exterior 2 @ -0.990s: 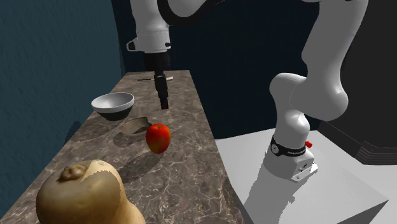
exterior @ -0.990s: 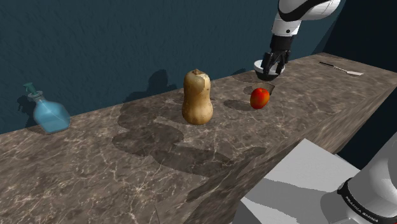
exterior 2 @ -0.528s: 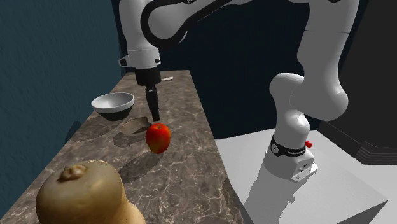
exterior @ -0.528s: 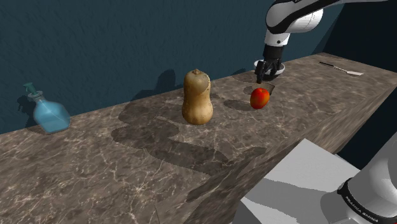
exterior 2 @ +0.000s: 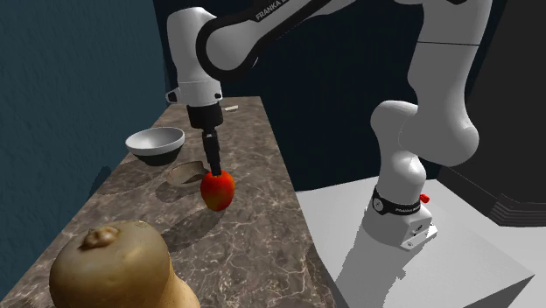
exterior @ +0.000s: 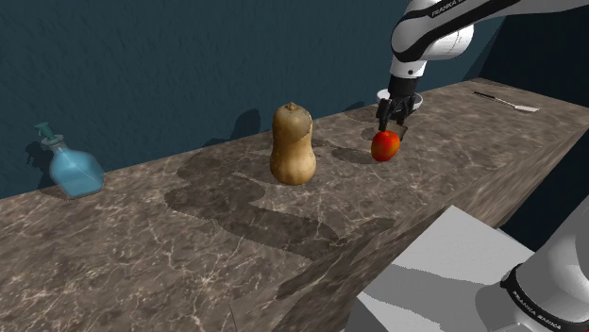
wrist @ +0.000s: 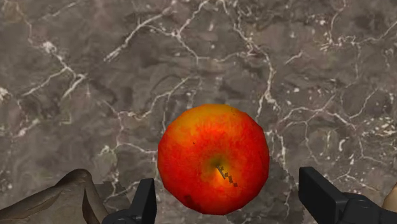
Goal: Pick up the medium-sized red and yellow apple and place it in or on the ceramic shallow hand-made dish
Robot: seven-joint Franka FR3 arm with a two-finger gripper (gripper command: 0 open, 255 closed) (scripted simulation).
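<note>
The red and yellow apple (exterior: pixel 384 147) (exterior 2: pixel 217 191) (wrist: pixel 213 159) lies on the brown marble counter (exterior: pixel 217 236). My gripper (exterior: pixel 389 126) (exterior 2: pixel 213 166) (wrist: pixel 229 189) points straight down at it and is open. Its black fingers (wrist: pixel 145 202) stand on either side of the apple and do not touch it. The shallow brownish dish (exterior 2: pixel 186 172) (wrist: pixel 44 202) sits right beside the apple, toward the wall. In the shoulder view the gripper hides most of that dish.
A grey bowl (exterior 2: pixel 156 140) stands just beyond the dish. A tall butternut squash (exterior: pixel 293 143) (exterior 2: pixel 114 267) stands further along the counter, and a blue bottle (exterior: pixel 74 168) at its far end. A small flat utensil (exterior: pixel 505 102) lies at the other end. The dark wall runs behind.
The gripper has swung from beside the grey bowl to over the apple and come down until its open fingers bracket it. The apple has not moved.
</note>
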